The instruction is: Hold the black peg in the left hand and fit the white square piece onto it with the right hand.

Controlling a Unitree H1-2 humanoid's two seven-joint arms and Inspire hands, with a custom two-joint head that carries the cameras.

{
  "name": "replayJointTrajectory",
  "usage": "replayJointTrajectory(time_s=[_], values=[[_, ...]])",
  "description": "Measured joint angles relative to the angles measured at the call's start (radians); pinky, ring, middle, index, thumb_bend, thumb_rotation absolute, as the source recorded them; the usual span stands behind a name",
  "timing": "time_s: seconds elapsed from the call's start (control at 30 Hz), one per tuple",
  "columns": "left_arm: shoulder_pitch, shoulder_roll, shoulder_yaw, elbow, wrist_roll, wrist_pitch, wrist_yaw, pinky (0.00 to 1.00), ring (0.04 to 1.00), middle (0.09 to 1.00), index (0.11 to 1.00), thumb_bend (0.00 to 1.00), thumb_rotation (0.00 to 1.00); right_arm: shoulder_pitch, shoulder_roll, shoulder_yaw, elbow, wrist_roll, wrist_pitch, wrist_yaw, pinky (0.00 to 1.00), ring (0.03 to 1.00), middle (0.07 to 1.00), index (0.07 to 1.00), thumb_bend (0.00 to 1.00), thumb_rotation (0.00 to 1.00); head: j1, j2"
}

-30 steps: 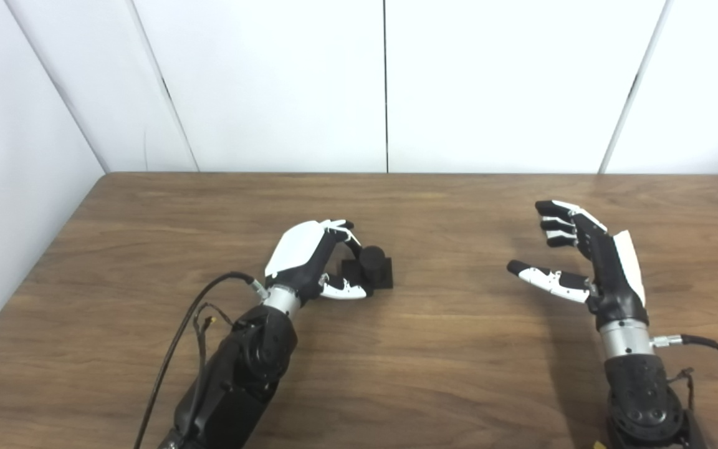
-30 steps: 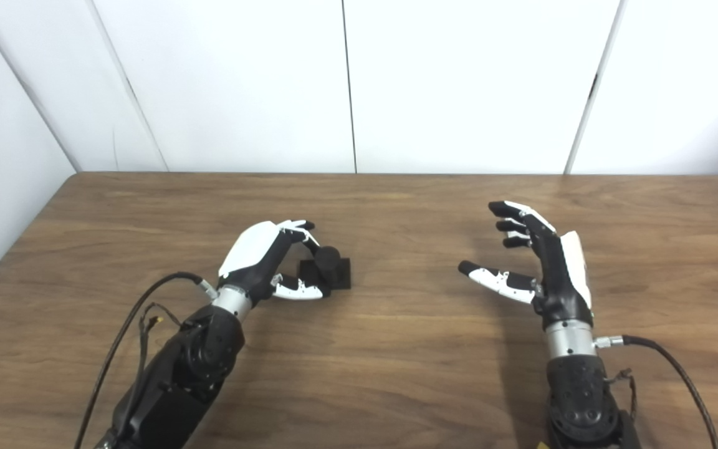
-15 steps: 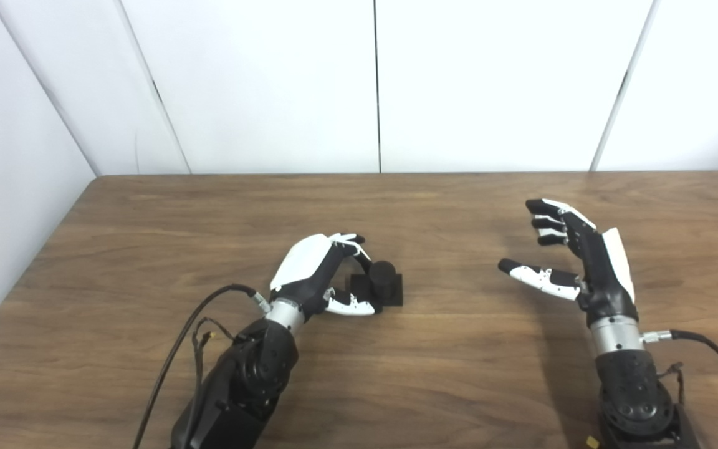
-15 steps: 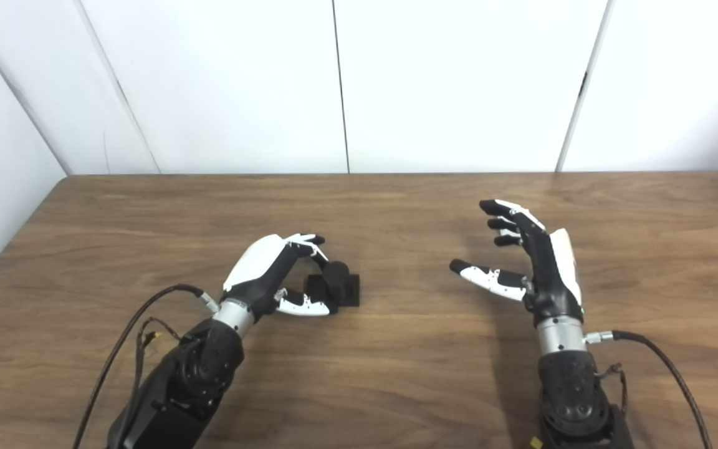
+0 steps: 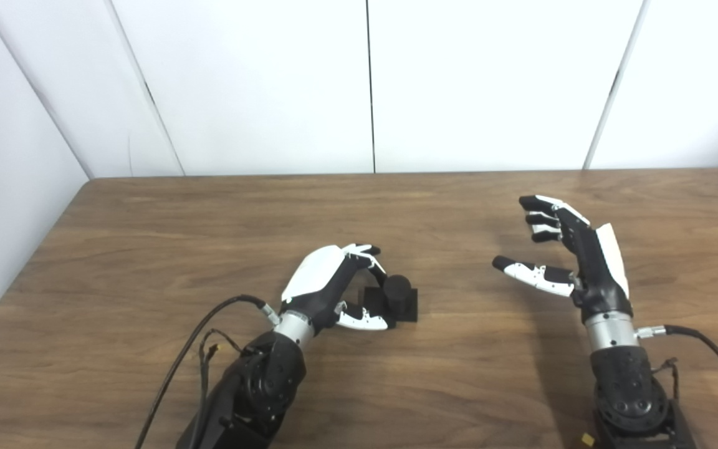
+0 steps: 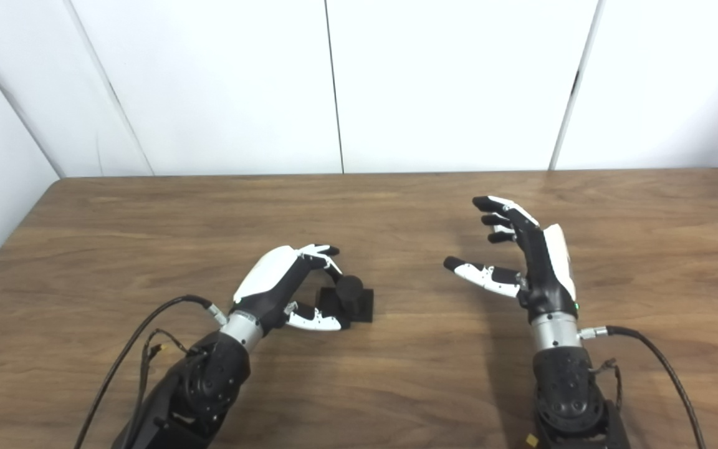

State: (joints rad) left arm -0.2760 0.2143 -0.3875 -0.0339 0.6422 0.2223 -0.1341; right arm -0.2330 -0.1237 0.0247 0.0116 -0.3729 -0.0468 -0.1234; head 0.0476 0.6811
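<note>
Since a second ago the whole scene has slid sideways in both views, wall seams included, so the head cameras have turned. Measured against those seams, the black peg (image 5: 397,292) and the left hand (image 5: 333,288) have crept a little to the right and toward the robot, while the right hand (image 5: 574,255) sits much as it did.

The black peg is a short round post standing upright on a flat square black base, and the base is held in the left hand over the wooden counter (image 5: 446,374). The left hand curls around it from the left: the fingers (image 5: 368,252) arch over toward the post from the far side and the thumb (image 5: 365,321) reaches along the near edge of the base. They have hold of the peg, and the base moves along with the hand.

Well apart to the right, the right hand hovers above the counter with its palm turned toward the peg, fingers spread and lightly bent, thumb stretched out to the left, holding nothing.

A black cable (image 5: 184,355) loops from the left wrist toward the bottom edge, and another (image 6: 664,368) trails off the right wrist.
</note>
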Motion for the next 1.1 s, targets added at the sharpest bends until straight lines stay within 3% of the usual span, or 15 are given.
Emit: replayJointTrajectory(time_s=[0.1, 0.2, 0.27, 0.5, 1.1], values=[[-0.011, 0.013, -0.016, 0.017, 0.029, -0.040, 0.012, 0.94, 0.936, 0.893, 0.493, 0.51, 0.09, 0.000, 0.001, 0.000, -0.001, 0.000, 0.000, 0.000, 0.63, 0.736, 0.777, 0.742, 0.68, 0.14, -0.005, 0.002], [-0.024, 0.026, -0.034, 0.043, 0.067, -0.082, 0.040, 0.91, 0.933, 0.900, 0.602, 0.75, 0.28, 0.000, 0.002, 0.000, -0.004, 0.001, 0.000, 0.000, 0.64, 0.737, 0.777, 0.744, 0.68, 0.15, -0.006, 0.005], [-0.034, 0.029, -0.044, 0.063, 0.090, -0.096, 0.055, 0.91, 0.931, 0.903, 0.636, 0.81, 0.31, 0.000, 0.002, 0.000, -0.004, 0.001, 0.000, 0.000, 0.63, 0.736, 0.776, 0.744, 0.68, 0.16, -0.006, 0.005], [-0.047, 0.036, -0.050, 0.125, 0.131, -0.122, 0.085, 0.92, 0.942, 0.913, 0.628, 0.81, 0.31, 0.000, 0.003, -0.003, -0.004, 0.001, 0.000, 0.000, 0.63, 0.730, 0.772, 0.736, 0.69, 0.15, -0.005, 0.006], [-0.057, 0.032, -0.051, 0.149, 0.138, -0.134, 0.119, 0.93, 0.932, 0.889, 0.546, 0.80, 0.29, 0.000, -0.001, -0.009, -0.006, -0.002, 0.003, 0.000, 0.65, 0.723, 0.768, 0.740, 0.68, 0.15, -0.011, 0.005]])
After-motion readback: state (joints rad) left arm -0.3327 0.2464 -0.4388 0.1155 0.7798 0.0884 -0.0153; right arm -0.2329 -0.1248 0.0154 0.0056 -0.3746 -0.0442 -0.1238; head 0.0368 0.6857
